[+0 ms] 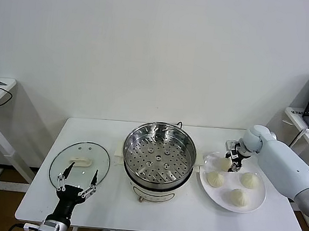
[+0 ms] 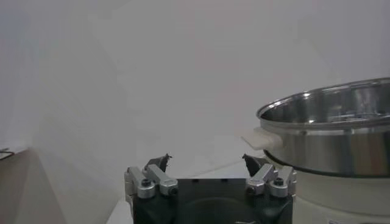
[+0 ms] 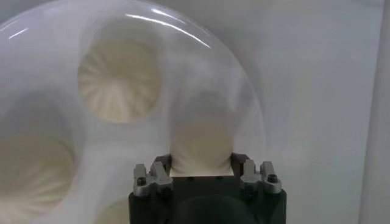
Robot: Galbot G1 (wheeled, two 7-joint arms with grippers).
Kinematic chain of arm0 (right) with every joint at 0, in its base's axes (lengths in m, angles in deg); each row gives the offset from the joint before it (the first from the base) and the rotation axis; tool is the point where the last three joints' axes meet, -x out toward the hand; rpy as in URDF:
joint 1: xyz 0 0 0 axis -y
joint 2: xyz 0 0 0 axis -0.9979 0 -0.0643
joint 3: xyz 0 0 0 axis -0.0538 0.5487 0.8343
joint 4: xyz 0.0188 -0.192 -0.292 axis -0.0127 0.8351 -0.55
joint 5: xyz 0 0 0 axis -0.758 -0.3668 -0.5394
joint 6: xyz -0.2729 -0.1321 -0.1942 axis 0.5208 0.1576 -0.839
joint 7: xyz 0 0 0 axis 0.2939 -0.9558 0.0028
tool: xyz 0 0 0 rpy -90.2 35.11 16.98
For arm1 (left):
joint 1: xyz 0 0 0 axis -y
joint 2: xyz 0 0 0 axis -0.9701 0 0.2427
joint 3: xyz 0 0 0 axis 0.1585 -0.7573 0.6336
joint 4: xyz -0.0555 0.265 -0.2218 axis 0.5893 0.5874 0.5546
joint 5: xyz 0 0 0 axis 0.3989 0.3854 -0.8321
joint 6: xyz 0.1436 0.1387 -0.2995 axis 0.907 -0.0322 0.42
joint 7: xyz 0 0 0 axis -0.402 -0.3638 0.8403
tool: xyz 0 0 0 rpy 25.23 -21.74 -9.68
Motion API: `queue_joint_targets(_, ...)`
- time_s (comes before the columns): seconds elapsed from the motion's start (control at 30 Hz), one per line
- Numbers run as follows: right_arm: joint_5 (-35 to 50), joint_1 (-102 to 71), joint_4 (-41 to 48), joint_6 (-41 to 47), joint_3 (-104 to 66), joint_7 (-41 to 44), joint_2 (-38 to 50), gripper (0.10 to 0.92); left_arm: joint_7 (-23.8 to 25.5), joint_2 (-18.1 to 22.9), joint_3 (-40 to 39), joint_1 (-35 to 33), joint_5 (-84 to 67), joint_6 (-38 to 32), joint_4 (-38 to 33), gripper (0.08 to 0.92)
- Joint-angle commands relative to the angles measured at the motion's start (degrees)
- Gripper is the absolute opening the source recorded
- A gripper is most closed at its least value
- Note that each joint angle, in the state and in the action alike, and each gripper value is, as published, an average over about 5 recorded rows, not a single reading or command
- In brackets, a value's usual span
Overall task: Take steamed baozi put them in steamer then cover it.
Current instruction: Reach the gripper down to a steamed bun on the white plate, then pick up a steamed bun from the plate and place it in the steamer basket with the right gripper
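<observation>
The steamer [image 1: 159, 155] sits dead centre on the white table [image 1: 108, 209], its perforated floor bare, so the first bun is the step in hand. Just beside the steamer on the robot's right lies the white plate [image 1: 255, 202], and that is where the action is: the right gripper [image 1: 229, 164] is down at the plate's back edge, its fingers closing on one steamed baozi [image 1: 225, 163]. The right wrist view confirms it, with that bun [image 3: 201, 143] sitting between the two pads. Three more buns wait on the plate, one of them nearer the steamer than that bun: one close to it [image 1: 215, 178], one at the far side [image 1: 249, 180], and one toward the front rim [image 1: 238, 197]. On the steamer's other side, the cover [image 1: 80, 164] lies flat on the table with its white handle up, untouched. The left gripper [image 1: 76, 182] hovers at the lid's front edge, fingers spread wide and holding nothing, clearly waiting its turn. The next move, I judge, calls for a clean lift clear of the plate, a carry across over the steamer's tall steel rim, and a gentle release onto the perforated floor, leaving room for three more.
</observation>
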Motion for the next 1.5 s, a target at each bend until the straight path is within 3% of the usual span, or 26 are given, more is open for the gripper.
queue_joint_targets(0.03, -0.1, 0.0, -0.1, 0.0, -0.2, -0.1, -0.3, 0.639, 0.0, 0.0, 0.0, -0.1, 0.1, 0.0, -0.1, 0.823)
queue_joint_targets(0.2, 3.9, 1.8, -5.4, -0.6, 2.2, 1.0, 4.0, 0.637, 0.0, 0.1, -0.2, -0.3, 0.5, -0.1, -0.3, 0.823)
queue_joint_targets(0.4, 12.5, 9.9, -18.8, -3.6, 9.6, 3.5, 14.4, 0.645, 0.0, 0.0, -0.6, -0.7, 1.0, 0.0, -0.5, 0.823)
queue_joint_targets(0.67, 20.7, 27.8, -30.4, -18.9, 20.3, 11.3, 20.2, 0.661, -0.2, -0.3, -0.9, -1.1, 1.5, 0.3, -0.8, 0.823)
queue_joint_targets(0.87, 23.9, 42.2, -35.3, -28.1, 29.3, 13.9, 16.4, 0.662, -0.2, -0.4, -0.7, -1.7, 1.6, 0.4, -1.0, 0.823)
queue_joint_targets(1.17, 24.0, 53.9, -39.7, -31.3, 39.1, 11.5, 3.1, 0.662, -0.1, -0.6, 0.4, -2.4, 1.4, 0.4, -1.5, 0.823)
queue_joint_targets(1.5, 19.1, 49.1, -34.2, -36.8, 41.3, 6.7, -8.4, 0.670, 0.2, -1.3, 1.4, -2.1, 0.9, 0.5, -1.5, 0.823)
